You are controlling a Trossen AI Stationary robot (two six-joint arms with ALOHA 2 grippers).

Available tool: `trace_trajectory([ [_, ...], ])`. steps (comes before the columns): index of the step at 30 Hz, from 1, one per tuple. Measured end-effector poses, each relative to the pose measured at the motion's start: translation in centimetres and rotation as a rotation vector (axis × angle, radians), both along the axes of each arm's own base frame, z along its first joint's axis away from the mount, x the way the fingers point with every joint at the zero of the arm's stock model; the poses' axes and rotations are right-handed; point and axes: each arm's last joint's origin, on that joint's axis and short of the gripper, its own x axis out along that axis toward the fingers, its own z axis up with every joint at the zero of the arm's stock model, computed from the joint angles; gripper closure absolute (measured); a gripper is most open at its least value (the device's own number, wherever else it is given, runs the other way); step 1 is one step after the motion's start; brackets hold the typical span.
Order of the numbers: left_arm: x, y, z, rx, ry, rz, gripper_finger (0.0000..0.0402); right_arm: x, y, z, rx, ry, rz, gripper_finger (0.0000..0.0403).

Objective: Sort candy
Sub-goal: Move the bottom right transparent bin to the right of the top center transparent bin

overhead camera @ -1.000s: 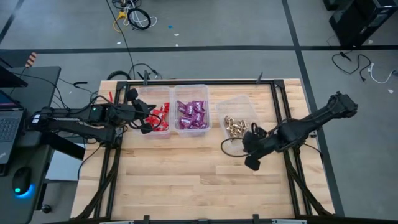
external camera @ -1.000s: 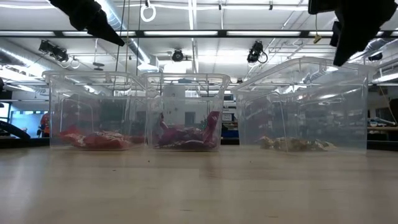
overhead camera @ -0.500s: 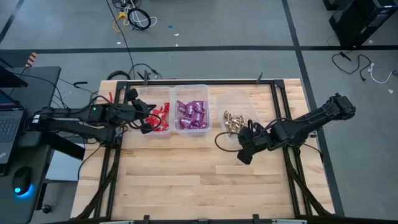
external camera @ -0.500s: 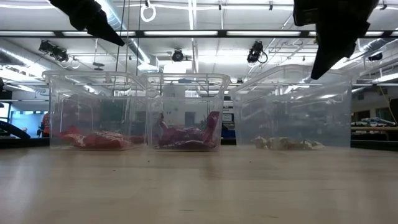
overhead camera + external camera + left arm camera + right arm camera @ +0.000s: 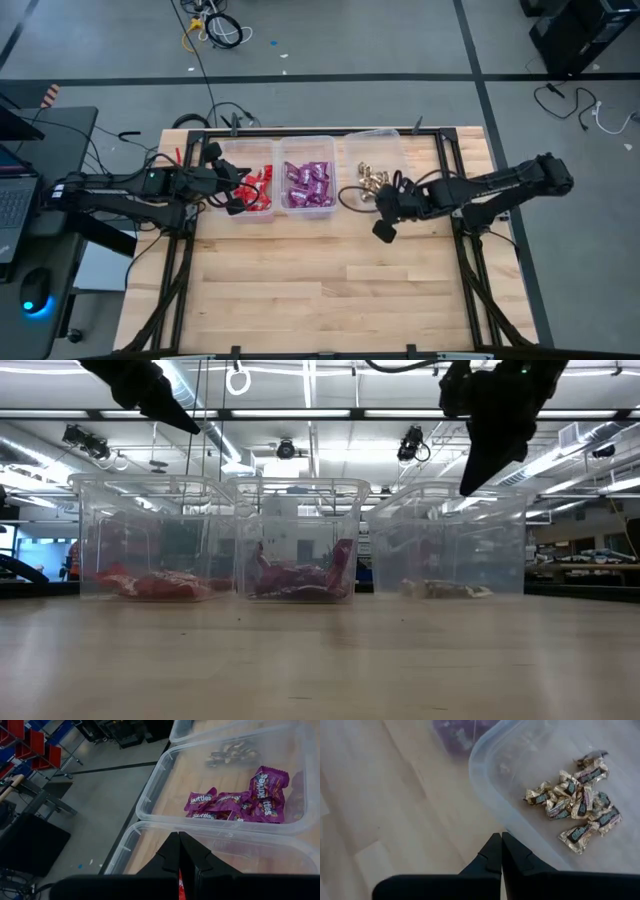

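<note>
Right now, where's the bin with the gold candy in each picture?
High view: gold candy bin, rightmost of three.
Low view: bin on the right, under the right gripper.
Left wrist: far corner, past the purple candy bin.
Right wrist: bin, ahead.
Shared landmark: the purple candy bin.

A light wooden table point(image 5: 300, 290) with a black frame fills the lower middle of the high view. Three clear plastic bins point(image 5: 307, 147) stand in a row near its upper edge; the rest shows bare planks.
</note>
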Motion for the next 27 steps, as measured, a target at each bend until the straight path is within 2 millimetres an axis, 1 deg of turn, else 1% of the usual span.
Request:
trace_trajectory([
  [2,0.0,0.0,0.0,0.000,0.002,0.000,0.0400,0.2,-0.3,0.1,-0.003,-0.010,0.024,0.0403],
  [4,0.0,0.0,0.0,0.000,0.005,0.000,0.0400,0.2,-0.2,0.3,0.033,-0.002,0.058,0.0403],
  [6,0.0,0.0,0.0,0.000,0.005,0.000,0.0400,-0.1,0.0,1.1,0.085,0.004,0.065,0.0403],
  [8,0.0,0.0,0.0,0.000,0.005,0.000,0.0400,-0.7,0.5,2.3,0.120,0.005,0.044,0.0403],
  [12,0.0,0.0,0.0,0.000,0.004,0.000,0.0400,-2.8,0.8,4.9,0.134,0.070,-0.082,0.0403],
  [14,0.0,0.0,0.0,0.000,0.004,0.000,0.0400,-4.2,0.5,6.0,0.098,0.115,-0.176,0.0403],
  [17,0.0,0.0,0.0,0.000,0.004,0.000,0.0400,-5.8,-0.1,7.1,0.022,0.197,-0.295,0.0403],
  [19,0.0,0.0,0.0,0.000,0.004,0.000,0.0400,-6.5,-0.5,7.4,-0.049,0.221,-0.358,0.0403],
  [21,0.0,0.0,0.0,0.000,0.005,0.000,0.0400,-6.5,-1.1,7.4,-0.098,0.217,-0.395,0.0403],
  [24,0.0,0.0,0.0,0.000,0.004,0.000,0.0400,-6.5,-2.2,6.7,-0.147,0.245,-0.415,0.0403],
  [27,0.0,0.0,0.0,0.000,0.005,-0.001,0.0400,-6.8,-3.5,5.5,-0.144,0.317,-0.476,0.0403],
])
